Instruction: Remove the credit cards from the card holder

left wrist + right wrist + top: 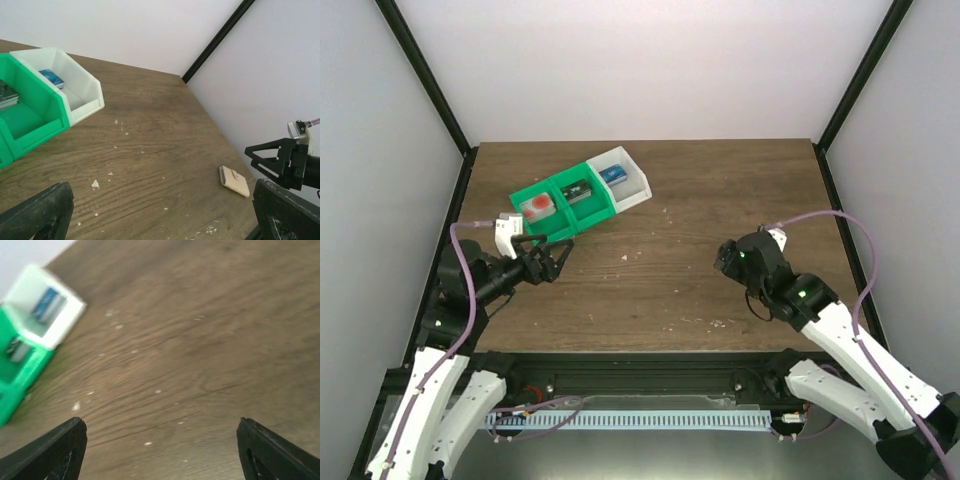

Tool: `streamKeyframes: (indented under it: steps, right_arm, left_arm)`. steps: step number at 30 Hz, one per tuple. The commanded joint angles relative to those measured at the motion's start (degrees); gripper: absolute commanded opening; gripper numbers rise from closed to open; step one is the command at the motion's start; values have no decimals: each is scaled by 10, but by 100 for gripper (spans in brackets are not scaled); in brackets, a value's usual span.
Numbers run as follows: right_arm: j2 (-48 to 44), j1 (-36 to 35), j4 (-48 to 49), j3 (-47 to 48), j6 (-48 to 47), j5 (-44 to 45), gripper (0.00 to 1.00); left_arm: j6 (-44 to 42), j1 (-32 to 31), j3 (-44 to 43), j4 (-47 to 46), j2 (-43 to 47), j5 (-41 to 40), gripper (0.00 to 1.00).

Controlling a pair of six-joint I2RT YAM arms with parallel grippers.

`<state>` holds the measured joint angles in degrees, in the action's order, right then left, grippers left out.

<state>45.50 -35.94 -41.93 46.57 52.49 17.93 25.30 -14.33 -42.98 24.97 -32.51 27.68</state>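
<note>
Lying flat on the table, the holder sits just before the right gripper. In the left wrist view its long axis slants from upper left to lower right. Blue cards rest in the white bin. Both grippers gape wide and empty, with the left gripper near the green bin.

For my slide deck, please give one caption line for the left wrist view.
Open left gripper over the table; green bin and white bin at left, card holder flat near the right gripper.
</note>
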Motion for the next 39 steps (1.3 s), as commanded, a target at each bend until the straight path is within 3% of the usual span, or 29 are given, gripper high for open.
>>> streamKeyframes:
  steps: [1,5,7,10,23,32,39]
  right_arm:
    - [24,55,-33,-13,37,59,78]
    - [52,149,-29,-38,47,49,60]
    - [53,184,-14,-60,55,44,57]
    - [64,230,17,-95,67,40,60]
    - [143,560,153,-165,29,-59,68]
    - [203,575,242,-199,-26,-126,70]
    - [209,574,280,-224,-96,-232,72]
  left_arm:
    - [-33,2,19,-34,-1,-30,100]
    - [-43,2,43,-37,0,-43,100]
    - [-42,2,51,-37,8,-46,100]
    - [-41,2,60,-45,26,-60,100]
    - [-40,1,65,-48,19,-70,100]
    - [-39,1,65,-48,9,-79,100]
    - [-37,2,66,-49,1,-83,100]
